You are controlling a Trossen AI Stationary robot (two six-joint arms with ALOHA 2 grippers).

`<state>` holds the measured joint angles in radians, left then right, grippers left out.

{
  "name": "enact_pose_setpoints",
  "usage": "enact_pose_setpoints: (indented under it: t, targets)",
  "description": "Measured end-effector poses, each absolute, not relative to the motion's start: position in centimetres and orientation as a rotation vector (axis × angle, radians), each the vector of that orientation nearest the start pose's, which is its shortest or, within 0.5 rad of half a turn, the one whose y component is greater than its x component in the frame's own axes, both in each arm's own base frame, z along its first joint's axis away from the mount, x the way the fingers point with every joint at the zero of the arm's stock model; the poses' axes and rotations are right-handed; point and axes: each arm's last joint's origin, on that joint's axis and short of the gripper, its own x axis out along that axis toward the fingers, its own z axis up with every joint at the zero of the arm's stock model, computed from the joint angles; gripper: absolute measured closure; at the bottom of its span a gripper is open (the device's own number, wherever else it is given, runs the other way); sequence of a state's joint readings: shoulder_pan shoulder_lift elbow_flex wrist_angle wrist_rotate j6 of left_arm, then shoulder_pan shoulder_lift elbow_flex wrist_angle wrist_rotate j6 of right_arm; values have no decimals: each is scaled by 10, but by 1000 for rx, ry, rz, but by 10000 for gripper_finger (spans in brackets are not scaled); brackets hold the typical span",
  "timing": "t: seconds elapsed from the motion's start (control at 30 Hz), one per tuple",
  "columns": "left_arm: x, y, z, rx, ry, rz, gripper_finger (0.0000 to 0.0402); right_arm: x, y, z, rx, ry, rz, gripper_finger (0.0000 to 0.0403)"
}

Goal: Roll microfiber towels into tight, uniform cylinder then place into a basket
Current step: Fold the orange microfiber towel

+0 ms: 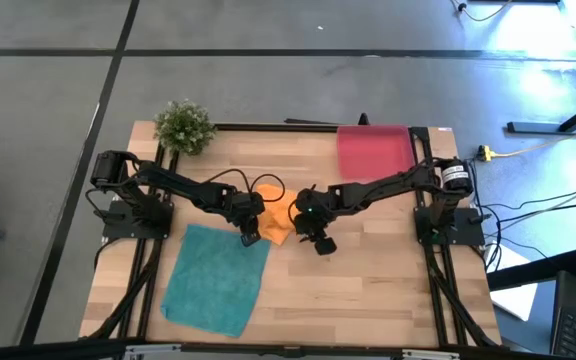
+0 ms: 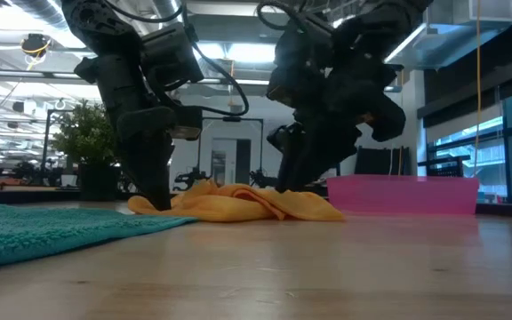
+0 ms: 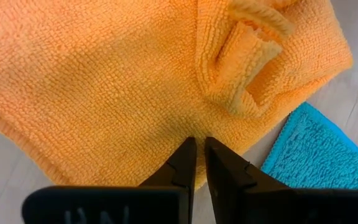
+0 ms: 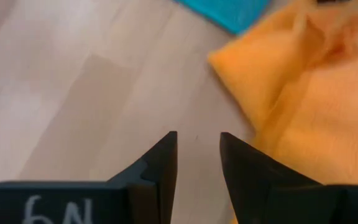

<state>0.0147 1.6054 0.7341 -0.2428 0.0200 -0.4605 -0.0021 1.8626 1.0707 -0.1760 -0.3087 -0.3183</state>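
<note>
High: orange towel [image 1: 277, 222] bunched mid-table, teal towel [image 1: 214, 279] flat toward the front-left corner, basket [image 1: 373, 151] at the back edge. Left wrist: left gripper [image 3: 199, 154] pinches the orange edge, likely anchoring it. Right wrist: right gripper [image 4: 198, 148] parted, empty, beside the cloth.

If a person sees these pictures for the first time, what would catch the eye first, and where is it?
First the crumpled orange towel at the table's middle, with both dark arms bent over it: the left tool nearly closed at its edge, the right tool open over bare wood beside it. Next the larger teal towel lying flat near the front left. The pinkish-red basket sits at the back right, the green plant at the back left.
</note>
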Motion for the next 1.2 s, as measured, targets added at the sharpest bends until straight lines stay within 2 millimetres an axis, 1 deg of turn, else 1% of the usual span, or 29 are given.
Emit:
enact_pose_setpoints:
  t: [0.17,0.27,0.43,0.53,0.63,0.93,1.13,1.2]
  targets:
    - [275,3,132,-431,1095,252,374,361,7,136,-149,840,419,281]
    - [275,3,132,-431,1095,252,374,357,8,131,-105,846,398,281]
    - [275,3,132,-431,1094,251,374,349,8,120,-84,852,389,281]
    - [275,3,132,-430,1094,251,374,347,8,117,-63,839,377,281]
    - [275,3,132,-430,1094,251,374,344,7,114,-70,863,348,281]
    - [276,3,132,-431,1094,252,374,344,0,113,-112,894,118,281]
    - [276,3,132,-431,1093,251,374,347,-4,115,-197,895,18,281]
    - [276,3,132,-431,1093,251,374,350,-6,118,-235,885,22,281]
